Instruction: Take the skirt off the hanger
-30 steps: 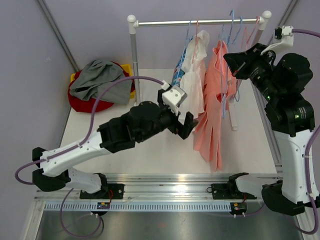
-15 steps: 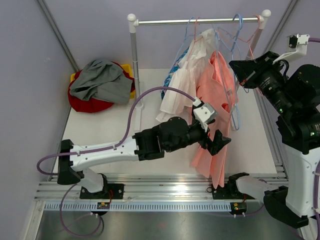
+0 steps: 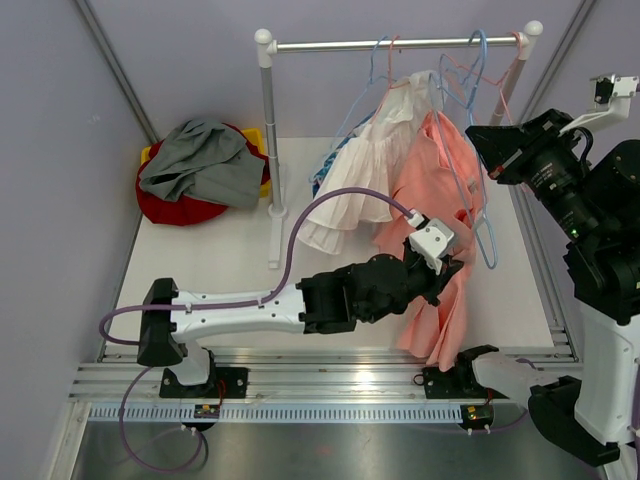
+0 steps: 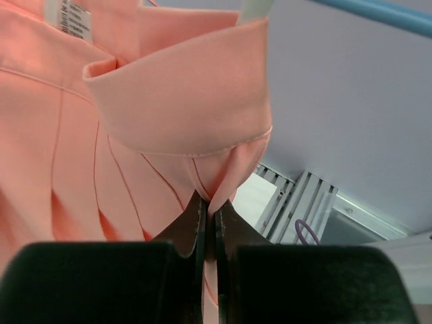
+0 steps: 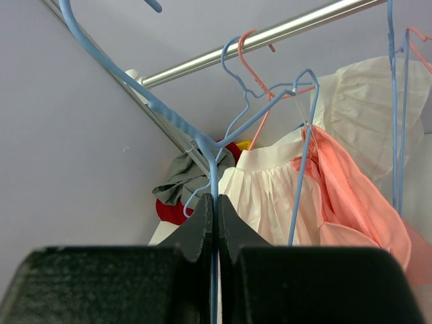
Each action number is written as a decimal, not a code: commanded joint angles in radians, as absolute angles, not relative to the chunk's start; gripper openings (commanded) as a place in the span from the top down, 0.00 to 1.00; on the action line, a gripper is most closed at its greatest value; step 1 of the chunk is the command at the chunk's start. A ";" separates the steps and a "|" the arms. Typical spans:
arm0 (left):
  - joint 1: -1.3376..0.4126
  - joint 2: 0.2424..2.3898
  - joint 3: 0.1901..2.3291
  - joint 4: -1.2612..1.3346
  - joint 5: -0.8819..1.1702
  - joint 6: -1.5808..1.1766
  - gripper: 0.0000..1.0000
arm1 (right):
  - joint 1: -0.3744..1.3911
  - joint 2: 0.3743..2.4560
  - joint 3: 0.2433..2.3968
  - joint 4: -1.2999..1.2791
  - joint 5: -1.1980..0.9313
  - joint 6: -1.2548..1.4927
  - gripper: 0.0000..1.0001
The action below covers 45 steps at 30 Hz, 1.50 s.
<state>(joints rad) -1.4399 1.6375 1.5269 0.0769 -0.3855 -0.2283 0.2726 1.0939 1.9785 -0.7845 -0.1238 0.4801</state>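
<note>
A salmon-pink pleated skirt point(image 3: 428, 190) hangs from a blue wire hanger point(image 3: 487, 235) on the rack. My left gripper point(image 3: 450, 265) reaches across from the left and is shut on the skirt's lower right part. In the left wrist view a fold of the pink skirt point(image 4: 169, 101) is pinched between the closed left gripper point(image 4: 209, 210). My right gripper point(image 3: 478, 140) is at the skirt's upper right. It is shut on the blue hanger point(image 5: 175, 118), whose wire runs down between the tips of the right gripper point(image 5: 214, 202). The pink skirt point(image 5: 344, 196) drapes off the hanger's far arm.
A white pleated skirt point(image 3: 345, 200) hangs left of the pink one, with more blue and pink hangers on the metal rod point(image 3: 400, 44). The rack's post point(image 3: 270, 150) stands mid-table. Grey cloth point(image 3: 200, 160) lies on red cloth in a yellow basket at back left. An aluminium rail point(image 3: 320, 375) runs along the near edge.
The left arm swung right from beside the white skirt to the pink skirt and shut on it, drawing the fabric down and right. The right gripper shifted slightly right with the hanger.
</note>
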 commanded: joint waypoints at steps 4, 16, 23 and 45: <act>-1.476 1.609 1.606 0.112 -0.557 -0.190 1.00 | 0.279 1.022 1.887 -0.602 -0.120 0.528 1.00; -1.594 1.608 1.706 0.034 -0.583 -0.054 1.00 | 0.278 0.950 1.565 -0.414 0.050 0.537 1.00; -1.623 1.660 1.805 0.003 -0.539 -0.051 1.00 | 0.278 0.902 1.428 -0.304 0.221 0.525 1.00; -1.692 1.698 1.876 -0.098 -0.452 -0.032 1.00 | 0.279 0.962 1.382 -0.219 0.479 0.509 1.00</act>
